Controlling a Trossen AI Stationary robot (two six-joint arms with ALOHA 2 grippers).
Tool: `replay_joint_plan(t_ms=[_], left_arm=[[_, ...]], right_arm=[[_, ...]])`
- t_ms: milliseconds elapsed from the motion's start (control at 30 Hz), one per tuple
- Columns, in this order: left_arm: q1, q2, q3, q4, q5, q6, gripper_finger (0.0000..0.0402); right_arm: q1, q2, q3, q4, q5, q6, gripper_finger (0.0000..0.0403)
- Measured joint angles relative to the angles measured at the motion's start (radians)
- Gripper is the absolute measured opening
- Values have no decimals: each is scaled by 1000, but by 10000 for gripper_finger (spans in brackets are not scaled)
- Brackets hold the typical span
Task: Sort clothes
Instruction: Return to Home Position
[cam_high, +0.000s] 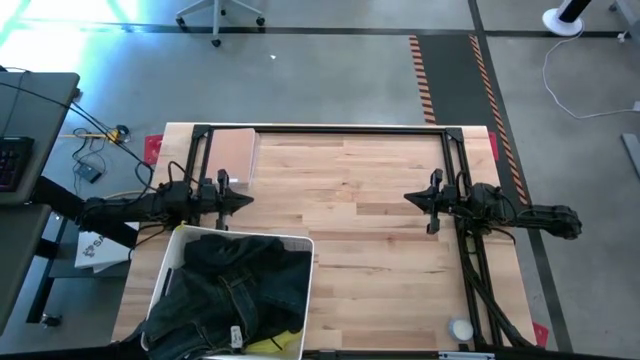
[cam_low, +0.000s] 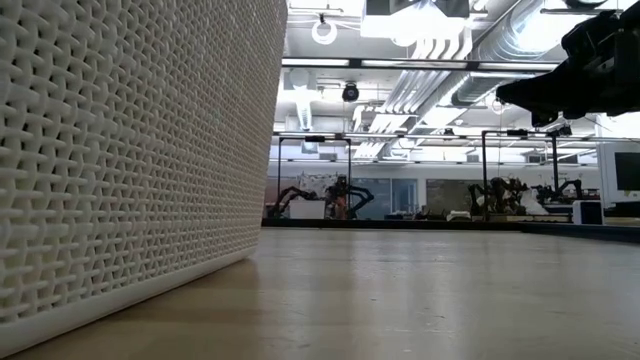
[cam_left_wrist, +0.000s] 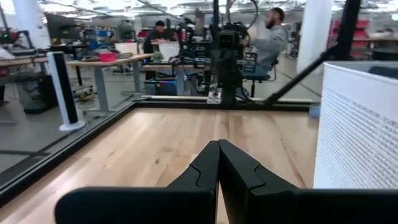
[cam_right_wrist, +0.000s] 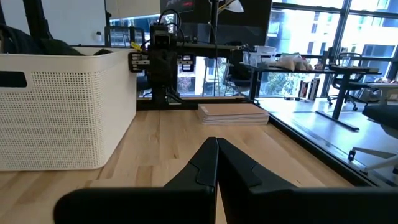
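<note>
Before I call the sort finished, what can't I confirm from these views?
- Garments under the dark denim jeans: high view, the jeans cover them; only a yellow scrap shows.
- White bin: one end is cut off by the high view's bottom edge; in the low view its wall hides the contents.
- Small white round object: high view, too small to identify.
- Left gripper and right gripper are shut, empty.

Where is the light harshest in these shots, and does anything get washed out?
High view: glare washes out the floor at the top-left corner, while the table is evenly lit. Low view: the ceiling lights blow out to white. Right wrist view: the windows are the brightest part.
</note>
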Motion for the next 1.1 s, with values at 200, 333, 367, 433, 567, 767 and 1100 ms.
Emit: replay_joint_plan(t_ms=[200, 333, 367, 433, 567, 767, 1100], left_arm=[[0, 0, 0, 5, -23, -15, 3], [0, 0, 0, 5, -28, -19, 3], [0, 0, 0, 5, -28, -19, 3], [0, 0, 0, 6, -30, -19, 3], [1, 0, 0, 6, -31, -19, 3], [1, 0, 0, 6, -34, -19, 3], [1, 0, 0, 6, -35, -19, 3]], right_arm=[[0, 0, 0, 0, 0, 0, 0], [0, 0, 0, 0, 0, 0, 0], [0, 0, 0, 0, 0, 0, 0], [0, 0, 0, 0, 0, 0, 0], [0, 0, 0, 0, 0, 0, 0], [0, 0, 0, 0, 0, 0, 0], [0, 0, 0, 0, 0, 0, 0]])
